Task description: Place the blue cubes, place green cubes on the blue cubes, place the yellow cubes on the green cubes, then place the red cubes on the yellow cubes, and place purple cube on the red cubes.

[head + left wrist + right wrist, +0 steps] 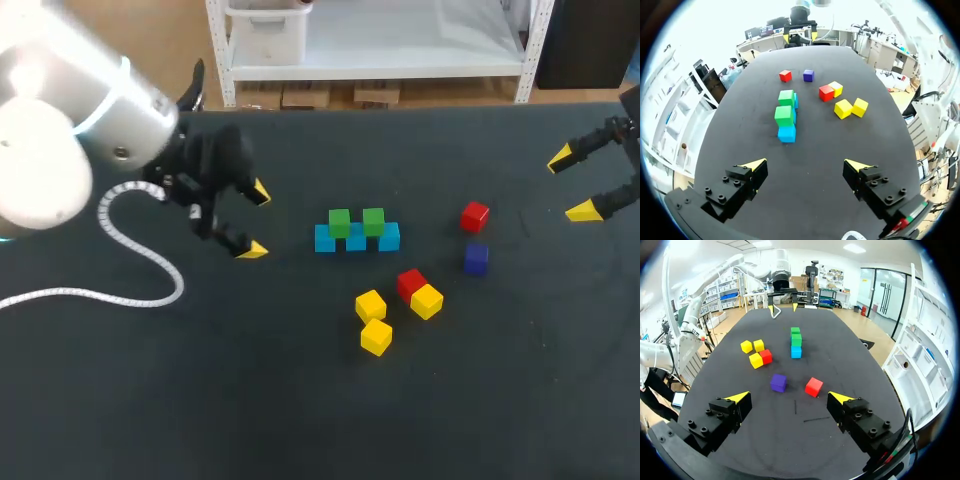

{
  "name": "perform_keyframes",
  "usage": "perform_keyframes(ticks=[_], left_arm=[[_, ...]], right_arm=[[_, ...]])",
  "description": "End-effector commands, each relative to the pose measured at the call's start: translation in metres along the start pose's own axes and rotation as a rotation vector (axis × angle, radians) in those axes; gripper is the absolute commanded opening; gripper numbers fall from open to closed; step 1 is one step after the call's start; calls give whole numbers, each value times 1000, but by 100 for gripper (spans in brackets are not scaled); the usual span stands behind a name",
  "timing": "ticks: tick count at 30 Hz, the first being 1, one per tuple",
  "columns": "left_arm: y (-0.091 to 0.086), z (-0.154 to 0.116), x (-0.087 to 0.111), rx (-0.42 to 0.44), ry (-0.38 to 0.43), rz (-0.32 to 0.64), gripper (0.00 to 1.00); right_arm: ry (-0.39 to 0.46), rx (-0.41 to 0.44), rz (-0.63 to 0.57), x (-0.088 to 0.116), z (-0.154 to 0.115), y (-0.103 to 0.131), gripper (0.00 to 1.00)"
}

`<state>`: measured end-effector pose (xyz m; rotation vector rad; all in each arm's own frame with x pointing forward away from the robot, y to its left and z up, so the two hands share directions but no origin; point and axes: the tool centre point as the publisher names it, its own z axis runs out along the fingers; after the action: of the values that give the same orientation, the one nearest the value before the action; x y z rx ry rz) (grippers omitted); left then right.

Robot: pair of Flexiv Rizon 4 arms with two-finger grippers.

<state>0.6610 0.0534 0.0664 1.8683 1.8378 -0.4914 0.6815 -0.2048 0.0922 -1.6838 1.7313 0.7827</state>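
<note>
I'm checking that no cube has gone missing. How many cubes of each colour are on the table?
blue cubes: 3
green cubes: 2
yellow cubes: 3
red cubes: 2
purple cube: 1
Total: 11

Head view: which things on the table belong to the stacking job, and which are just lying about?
Job: blue cubes, green cubes on them, three yellow cubes, two red cubes, purple cube.
Lying about: nothing.
</note>
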Motion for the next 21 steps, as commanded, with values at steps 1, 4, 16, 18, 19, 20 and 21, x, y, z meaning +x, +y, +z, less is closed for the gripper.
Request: perform_keyframes(ticks=[1,4,16,18,19,20,21], left_arm=[[-3,-13,7,6,-37,7,100],[-1,-18,5,23,-69,21,100],[1,-22,5,45,-74,15,100],[1,-22,5,45,-74,15,100],[1,-22,5,45,-74,15,100],[1,-22,5,45,-74,15,100],[1,-22,5,45,-74,15,100]], right_arm=[[-1,1,-1,0,0,0,100],[-1,1,-1,0,0,0,100],[-1,1,-1,0,0,0,100],[-1,1,-1,0,0,0,100],[-1,1,-1,0,0,0,100],[-1,1,-1,0,0,0,100],[-1,1,-1,0,0,0,100]])
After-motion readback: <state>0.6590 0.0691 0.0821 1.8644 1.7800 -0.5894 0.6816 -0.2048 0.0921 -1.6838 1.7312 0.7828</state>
